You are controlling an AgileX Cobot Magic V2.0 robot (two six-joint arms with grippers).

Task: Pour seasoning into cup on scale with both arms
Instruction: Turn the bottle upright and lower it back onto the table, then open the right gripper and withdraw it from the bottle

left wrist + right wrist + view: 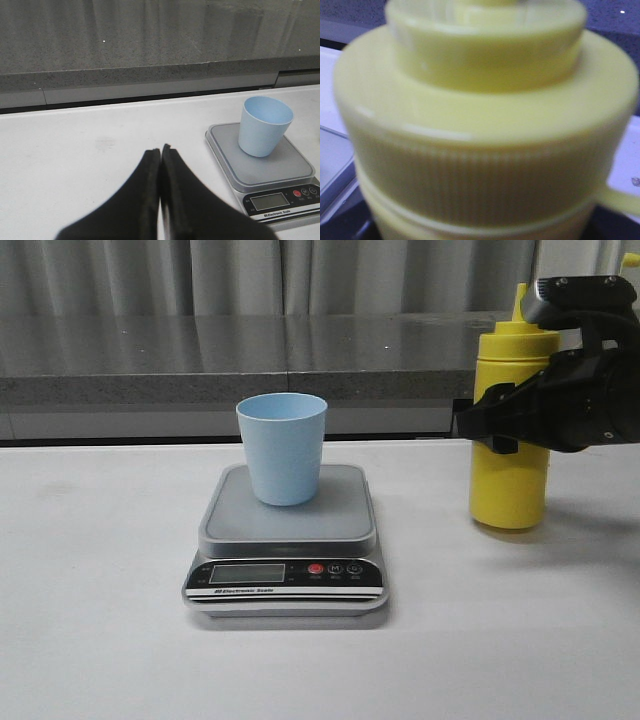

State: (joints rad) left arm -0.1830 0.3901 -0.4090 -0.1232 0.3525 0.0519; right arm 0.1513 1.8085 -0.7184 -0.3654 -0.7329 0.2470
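The pouring is done, as far as one can judge. Farthest left, the left gripper (pixel 160 150) hovers over bare white table (pixel 100 620) with its two fingers pressed together on nothing (it appears only in its own wrist view).

At centre sits one silver-grey scale (pixel 285 540), its display facing the viewer, and one pale blue cup (pixel 282 448) stands upright on its platform.

To the right, well apart from the scale, one yellow seasoning bottle (pixel 508 490) stands upright on the table, cap on. The right gripper (pixel 505 425) is around its upper body from the right side, clamped on it.

Still left: letting go of the bottle and drawing back.
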